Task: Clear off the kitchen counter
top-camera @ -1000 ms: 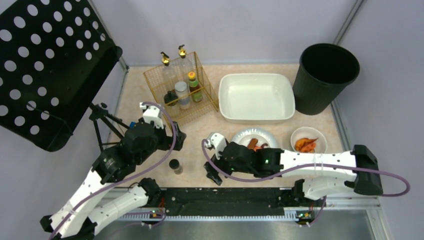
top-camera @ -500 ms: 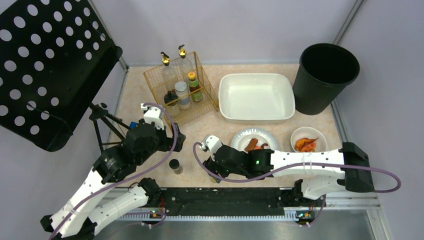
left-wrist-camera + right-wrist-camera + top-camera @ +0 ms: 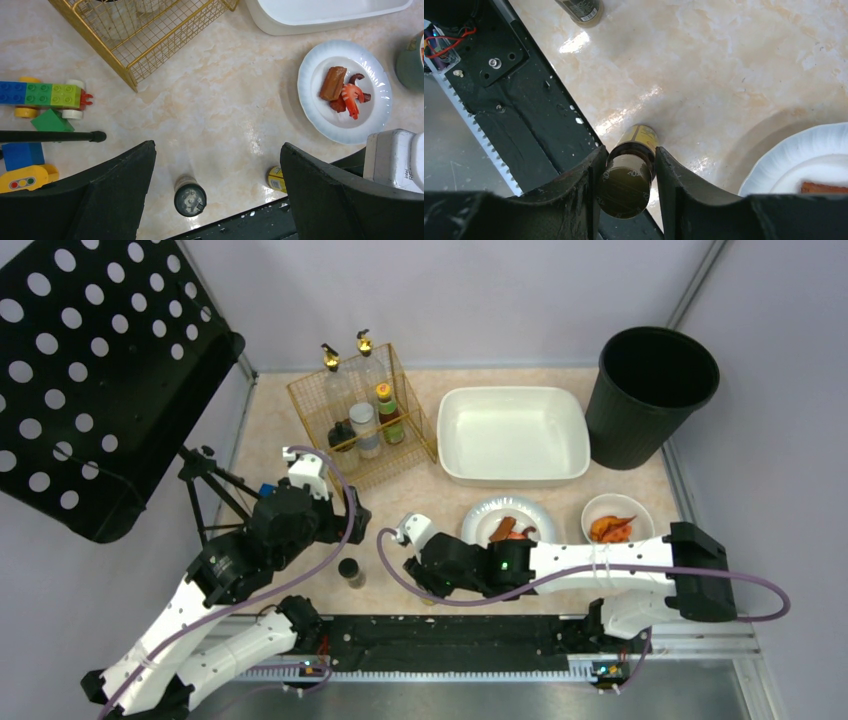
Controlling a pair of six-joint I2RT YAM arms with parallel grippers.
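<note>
**Right fingers clamp a small jar at the tabletop's lower edge**

The pale marbled tabletop point(image 3: 400, 495) fills the middle of the overhead view between grey walls. At its lower edge, just beside the black rail, the right fingers point(image 3: 584, 200) press against both sides of a small dark jar point(image 3: 626, 182) with a yellow label, which stands upright on the surface. The left fingers point(image 3: 120, 190) hang spread wide above the tabletop, grasping nothing; below them stands a dark-capped bottle point(image 3: 190, 200). A white plate point(image 3: 480, 512) with bits of food lies right of the jar, and a small bowl point(image 3: 617, 520) further right. A gold wire basket point(image 3: 360, 415), a white tub point(image 3: 513, 435) and a black bin point(image 3: 652, 380) line the upper part of the frame.
</note>
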